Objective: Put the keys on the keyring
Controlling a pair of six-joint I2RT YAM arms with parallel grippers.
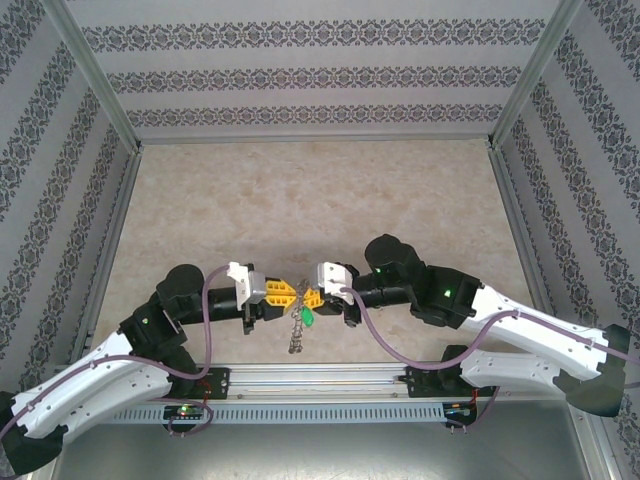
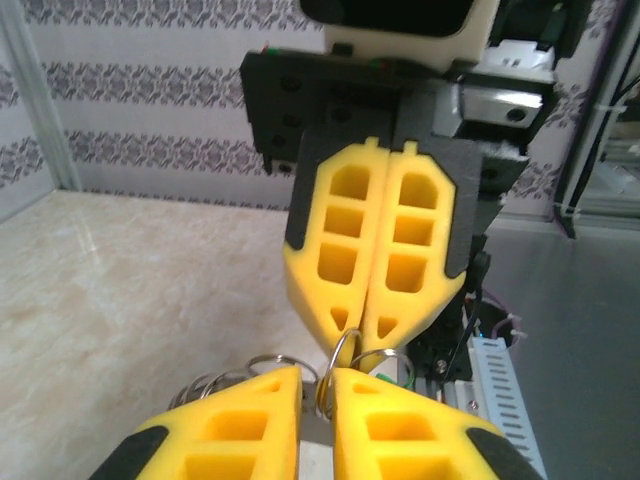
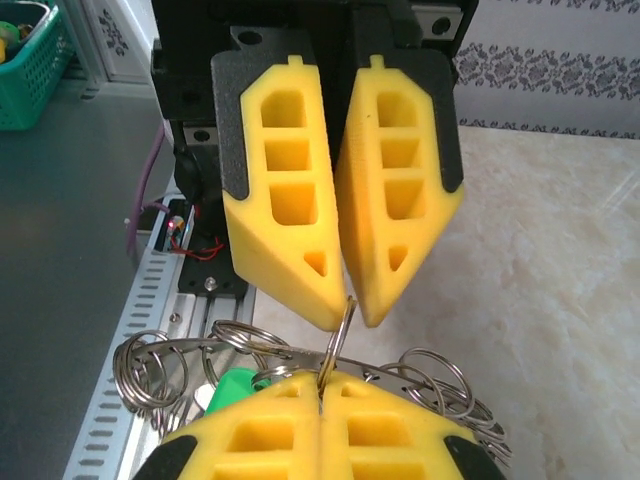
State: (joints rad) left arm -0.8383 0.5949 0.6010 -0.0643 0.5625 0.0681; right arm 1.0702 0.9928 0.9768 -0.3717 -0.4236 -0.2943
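My two grippers meet tip to tip above the table's near edge. The right gripper (image 1: 313, 296) (image 3: 322, 378) is shut on one silvery wire loop of the keyring (image 3: 440, 378). That same loop passes between the tips of the left gripper (image 1: 289, 293) (image 2: 318, 385), whose fingers stand slightly apart around it. The rest of the keyring (image 1: 296, 332) hangs below the grippers with its loops spread. The green-headed key (image 1: 307, 317) (image 3: 228, 388) hangs on the ring just below and beside the right fingers. In the left wrist view a sliver of the key (image 2: 389, 379) shows behind the right gripper (image 2: 358, 335).
A metal rail (image 1: 320, 378) with cables runs along the near table edge, right under the grippers. A teal basket (image 3: 25, 60) stands off the table to the side. Patterned walls and metal posts (image 1: 100, 75) enclose the beige table (image 1: 320, 200).
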